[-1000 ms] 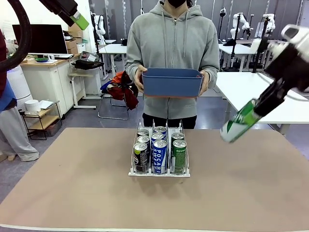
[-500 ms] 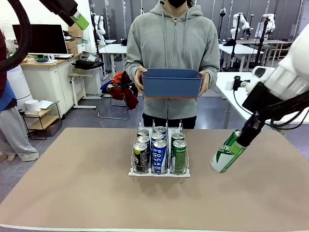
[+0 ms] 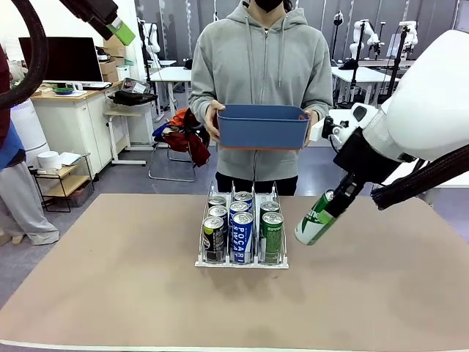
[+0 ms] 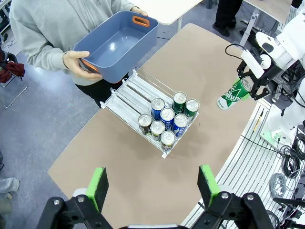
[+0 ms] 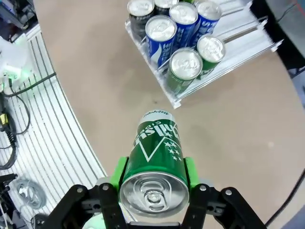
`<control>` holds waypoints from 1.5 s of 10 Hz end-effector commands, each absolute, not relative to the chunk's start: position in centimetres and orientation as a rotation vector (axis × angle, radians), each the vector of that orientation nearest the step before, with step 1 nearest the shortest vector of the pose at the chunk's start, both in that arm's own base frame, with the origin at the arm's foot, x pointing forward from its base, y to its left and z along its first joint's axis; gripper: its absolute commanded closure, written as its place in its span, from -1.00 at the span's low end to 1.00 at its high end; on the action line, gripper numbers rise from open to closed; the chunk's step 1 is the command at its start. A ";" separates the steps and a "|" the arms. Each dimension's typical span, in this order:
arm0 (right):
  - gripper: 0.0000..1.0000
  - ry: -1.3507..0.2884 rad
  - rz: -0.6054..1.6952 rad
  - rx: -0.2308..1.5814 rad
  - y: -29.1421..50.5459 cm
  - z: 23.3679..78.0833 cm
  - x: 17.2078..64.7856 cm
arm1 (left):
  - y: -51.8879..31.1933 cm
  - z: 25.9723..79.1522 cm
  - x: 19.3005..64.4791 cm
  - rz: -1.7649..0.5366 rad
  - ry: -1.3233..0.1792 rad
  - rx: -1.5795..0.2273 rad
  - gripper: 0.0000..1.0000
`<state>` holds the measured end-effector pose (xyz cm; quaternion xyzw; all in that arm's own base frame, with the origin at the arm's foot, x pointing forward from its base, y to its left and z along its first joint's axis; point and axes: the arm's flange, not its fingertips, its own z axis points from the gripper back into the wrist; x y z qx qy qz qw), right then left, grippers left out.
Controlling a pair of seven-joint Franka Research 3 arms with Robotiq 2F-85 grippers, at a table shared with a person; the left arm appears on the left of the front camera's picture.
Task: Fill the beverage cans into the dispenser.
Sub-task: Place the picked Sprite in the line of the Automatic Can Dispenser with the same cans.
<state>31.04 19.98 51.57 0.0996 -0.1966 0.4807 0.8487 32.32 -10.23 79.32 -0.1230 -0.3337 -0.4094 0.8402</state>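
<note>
The dispenser [image 3: 242, 262] stands mid-table with several beverage cans [image 3: 241, 235] in its three lanes: black on the left, blue-and-white in the middle, green on the right. My right gripper [image 3: 333, 203] is shut on a green can [image 3: 314, 221], which hangs tilted above the table just right of the dispenser. In the right wrist view the held can [image 5: 155, 157] sits between the green pads [image 5: 119, 172], with the dispenser [image 5: 228, 53] and its cans [image 5: 183, 63] ahead. My left gripper [image 4: 153, 187] hovers open high above the table, well to the left of the dispenser [image 4: 138, 88] and its cans [image 4: 167, 116].
A person at the far side holds an empty blue bin [image 3: 262, 126] with both hands above the back of the dispenser. The bin [image 4: 116, 45] has orange handles. Bare brown tabletop [image 3: 110, 279] lies on both sides of the dispenser.
My right arm has carried the green can leftward, from the right edge toward the dispenser's right side. The left arm and the person's bin have stayed put.
</note>
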 end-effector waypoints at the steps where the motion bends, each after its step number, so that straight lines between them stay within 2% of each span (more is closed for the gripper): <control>1: -0.15 -0.389 1.001 0.221 19.9 51.1 30.6 | -10.2 79.2 32.4 -0.854 -0.713 -0.254 -1.00; 7: -0.15 -0.392 1.013 0.226 19.7 50.8 31.0 | -10.2 79.2 32.4 -0.854 -0.713 -0.254 -1.00; 8: -0.15 -0.364 1.008 0.215 20.4 49.4 30.8 | -10.2 79.2 32.4 -0.854 -0.713 -0.254 -1.00; 15: -0.15 -0.366 0.826 0.165 25.8 46.0 31.2 | -10.2 79.2 32.4 -0.854 -0.713 -0.254 -1.00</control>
